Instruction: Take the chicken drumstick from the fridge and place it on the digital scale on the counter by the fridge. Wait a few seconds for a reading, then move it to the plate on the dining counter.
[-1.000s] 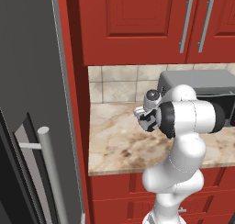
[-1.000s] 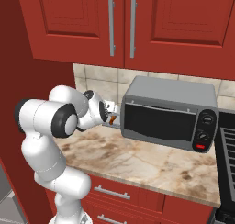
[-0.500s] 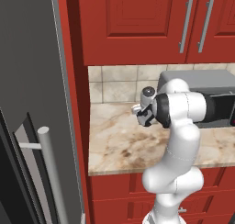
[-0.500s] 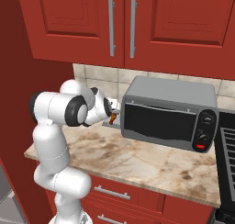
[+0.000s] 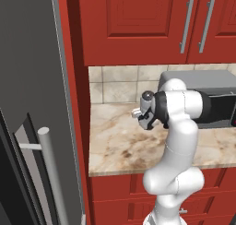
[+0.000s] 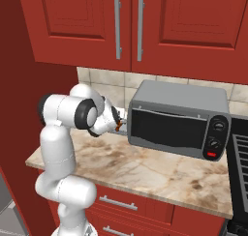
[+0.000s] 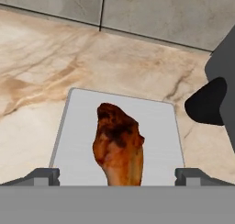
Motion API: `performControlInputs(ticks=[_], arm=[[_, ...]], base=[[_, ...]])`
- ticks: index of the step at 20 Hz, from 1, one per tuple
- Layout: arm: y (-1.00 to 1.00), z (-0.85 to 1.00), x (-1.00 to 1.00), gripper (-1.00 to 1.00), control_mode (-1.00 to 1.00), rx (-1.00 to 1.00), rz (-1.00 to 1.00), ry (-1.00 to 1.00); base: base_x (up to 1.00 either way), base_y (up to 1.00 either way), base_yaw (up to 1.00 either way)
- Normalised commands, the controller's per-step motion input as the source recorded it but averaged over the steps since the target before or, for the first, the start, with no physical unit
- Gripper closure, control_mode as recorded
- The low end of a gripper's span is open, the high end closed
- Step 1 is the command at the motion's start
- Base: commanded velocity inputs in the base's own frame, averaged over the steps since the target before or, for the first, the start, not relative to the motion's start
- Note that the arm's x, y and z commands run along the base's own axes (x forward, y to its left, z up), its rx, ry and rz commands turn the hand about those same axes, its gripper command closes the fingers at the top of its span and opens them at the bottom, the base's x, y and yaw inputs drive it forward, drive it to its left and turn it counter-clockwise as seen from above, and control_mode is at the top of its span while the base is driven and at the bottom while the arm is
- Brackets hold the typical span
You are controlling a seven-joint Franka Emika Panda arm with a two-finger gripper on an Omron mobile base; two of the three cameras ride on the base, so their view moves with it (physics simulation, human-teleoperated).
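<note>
The brown chicken drumstick [image 7: 118,145] lies on the flat grey digital scale [image 7: 158,126], thick end toward the wall tiles. My gripper [image 7: 117,175] is open just above it, one fingertip [image 7: 43,175] on each side and touching nothing. From the base views the gripper [image 5: 140,115] hangs over the back of the counter [image 5: 120,145], next to the microwave, with a bit of the drumstick [image 6: 117,125] showing beneath the gripper [image 6: 116,120]. The dark grey fridge [image 5: 32,104] stands at the left. The plate and the dining counter are out of view.
A grey microwave [image 6: 177,119] sits close on the right of the scale, and its dark foot [image 7: 209,101] shows near the slab. Red upper cabinets [image 6: 131,22] hang above. The fridge's silver bar handle [image 5: 50,173] is low at the left. A stove edge [image 6: 240,162] is at far right.
The arm's elbow has swung up and straightened, while the hand stays over the scale. The jaws have stayed open and the drumstick has not moved.
</note>
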Motion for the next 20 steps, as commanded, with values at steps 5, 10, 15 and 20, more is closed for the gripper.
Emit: performControlInputs(ticks=[5,10,15,20], arm=[[0.00,-0.24,0.00,-1.00,-1.00,0.00,0.00,0.00],[0.00,-0.18,0.07,1.00,-1.00,0.00,0.00,-0.02],[0.00,-0.24,0.25,1.00,-1.00,0.02,0.00,0.00],[0.00,-0.25,0.12,1.00,-1.00,0.05,0.00,0.00]], base=[[0.00,0.00,0.00],[0.00,0.00,0.00],[0.00,0.00,0.00],[0.00,0.00,0.00]])
